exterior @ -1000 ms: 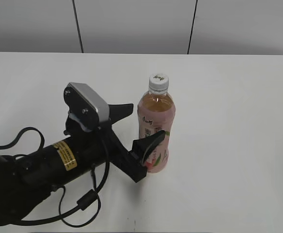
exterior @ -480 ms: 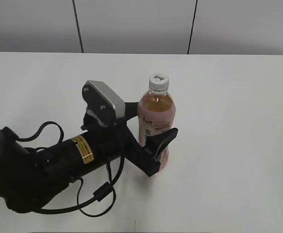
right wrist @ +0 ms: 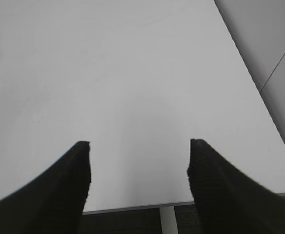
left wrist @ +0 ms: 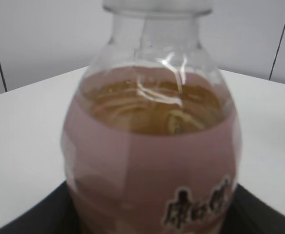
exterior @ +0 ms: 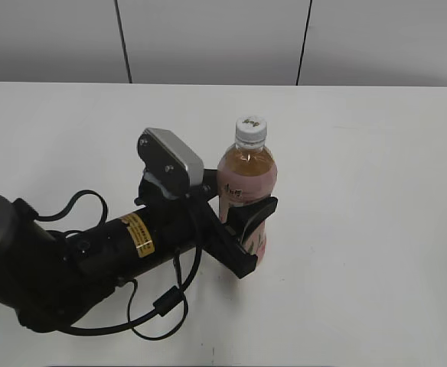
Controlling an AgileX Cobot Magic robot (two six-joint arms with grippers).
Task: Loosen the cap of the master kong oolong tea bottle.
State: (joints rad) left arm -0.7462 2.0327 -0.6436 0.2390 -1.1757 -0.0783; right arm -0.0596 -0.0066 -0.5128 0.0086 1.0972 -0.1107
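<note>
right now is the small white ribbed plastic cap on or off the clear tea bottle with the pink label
On. The cap sits level on the neck of the upright bottle; whether it is loosened cannot be told.

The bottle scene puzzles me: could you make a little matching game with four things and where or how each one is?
Things:
1. cap
2. bottle
3. left pincer
4. right pincer

States:
A. open above bare table
B. around the bottle's lower body
C. white, on the bottle
D. upright, amber tea inside

Pairs: 1-C, 2-D, 3-B, 4-A
</note>
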